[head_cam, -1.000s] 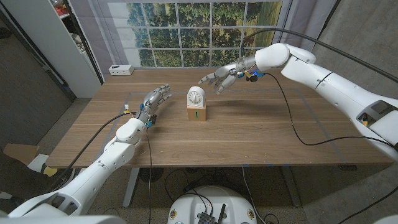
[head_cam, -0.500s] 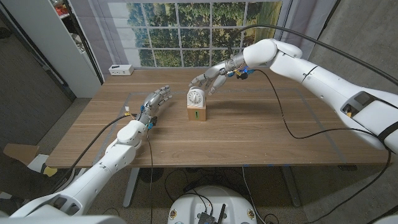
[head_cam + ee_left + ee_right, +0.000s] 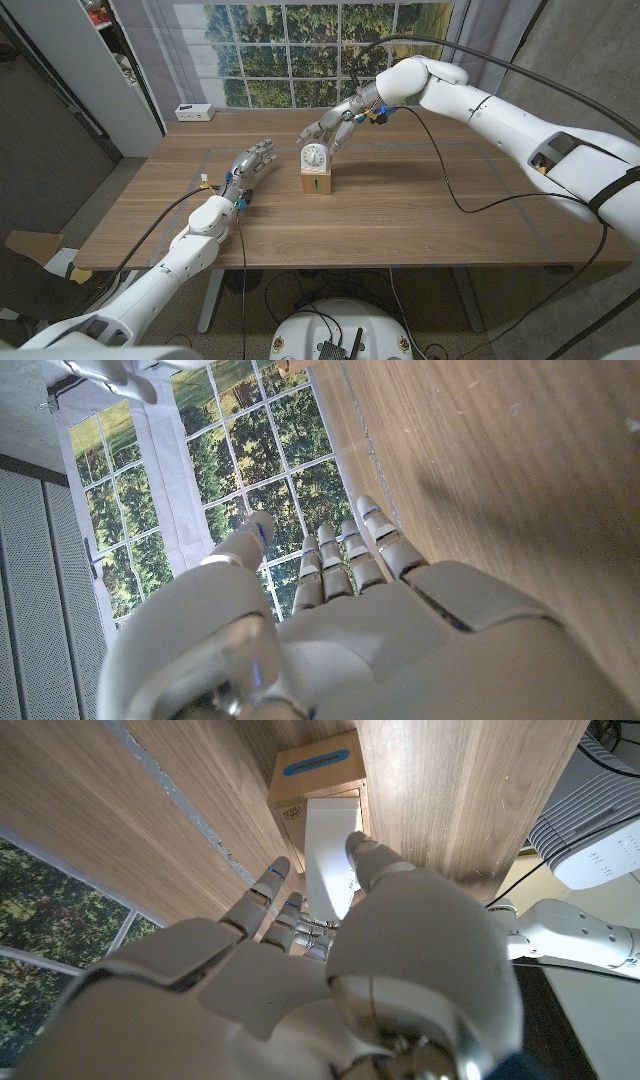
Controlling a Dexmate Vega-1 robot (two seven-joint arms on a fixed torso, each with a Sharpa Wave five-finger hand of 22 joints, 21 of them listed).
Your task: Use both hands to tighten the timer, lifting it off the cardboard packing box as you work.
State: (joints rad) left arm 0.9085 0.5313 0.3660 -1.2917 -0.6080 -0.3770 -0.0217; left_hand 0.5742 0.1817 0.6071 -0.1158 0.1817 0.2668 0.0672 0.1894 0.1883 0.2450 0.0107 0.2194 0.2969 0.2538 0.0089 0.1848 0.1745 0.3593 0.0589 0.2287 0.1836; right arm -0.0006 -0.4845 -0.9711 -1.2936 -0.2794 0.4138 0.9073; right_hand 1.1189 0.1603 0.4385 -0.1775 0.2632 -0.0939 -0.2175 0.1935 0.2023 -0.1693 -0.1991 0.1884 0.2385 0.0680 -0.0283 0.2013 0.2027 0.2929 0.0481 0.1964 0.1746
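White round-topped kitchen timer [image 3: 315, 156] stands upright on a small tan cardboard packing box [image 3: 316, 183], its dial facing the robot, long axis vertical. Box sits on the wooden table [image 3: 400, 215] a little toward the far edge from the middle, its near face carrying a small green mark. Right hand [image 3: 333, 125] hangs just above and behind the timer, fingers spread and pointing down toward it, nothing held; contact with the timer's top cannot be settled from the head view. In the right wrist view that hand [image 3: 300, 970] fills the foreground, its fingers [image 3: 265, 890] apart on either side of the timer's white body [image 3: 330, 855], which is partly hidden behind them, and the box [image 3: 315, 775] beyond shows a blue label on one face (print too small to read). Left hand [image 3: 247, 166] is left of the box and well apart from it, fingers extended and slightly parted, holding nothing; it does not touch the table. Left wrist view shows that hand [image 3: 340, 620] with fingers straight beside bare wood. Open tabletop lies right of the box and between the box and the table's near edge. A small white device [image 3: 194, 112] sits at the far left corner, far from the box. A black cable [image 3: 470, 205] trails over the wood right of the box.
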